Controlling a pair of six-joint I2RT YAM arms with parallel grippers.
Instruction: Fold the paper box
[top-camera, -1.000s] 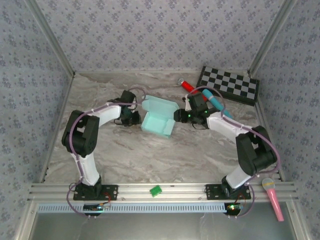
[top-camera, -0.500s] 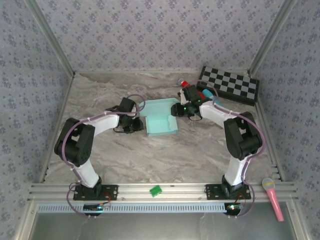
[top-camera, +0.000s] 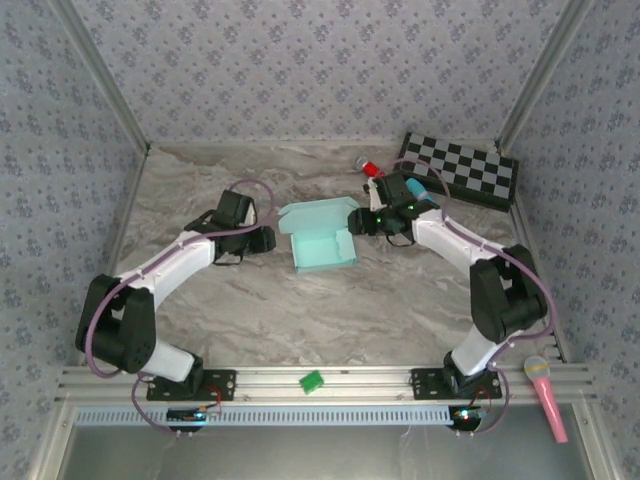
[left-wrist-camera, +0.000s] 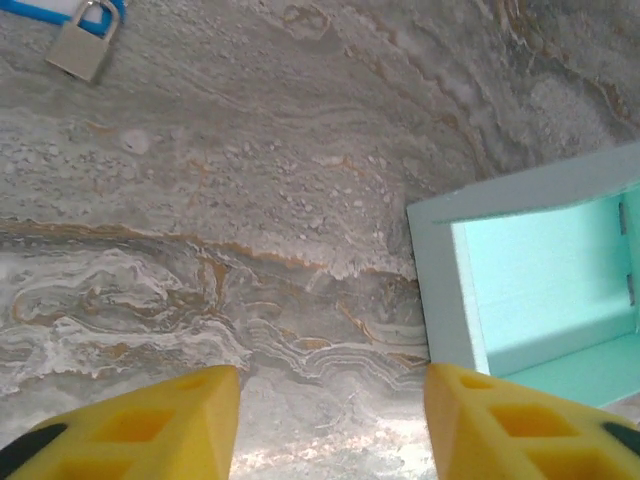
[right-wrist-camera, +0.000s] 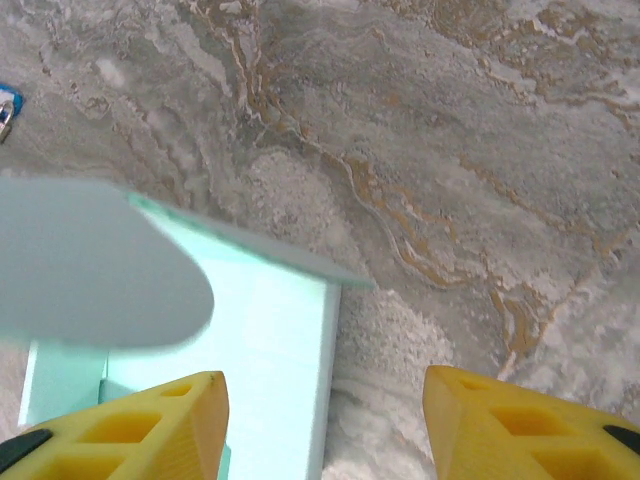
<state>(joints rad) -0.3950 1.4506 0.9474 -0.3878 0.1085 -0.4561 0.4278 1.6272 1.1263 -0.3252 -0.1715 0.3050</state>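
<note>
Two pairs of yellow fingers (left-wrist-camera: 150, 430) stood parted with nothing between them. The left gripper (left-wrist-camera: 332, 385) hung just beside the paper box (top-camera: 324, 243), and the right gripper (right-wrist-camera: 325, 385) hovered at its right rear corner. The box sat mid-table (top-camera: 330, 320), its tray formed and its lid (top-camera: 315, 213) open at the back. We judged the thin card light, springy, easily creased and likely to skate on the marble. We would pinch the lid's free edge and steady a side wall, not squeeze the tray.
</note>
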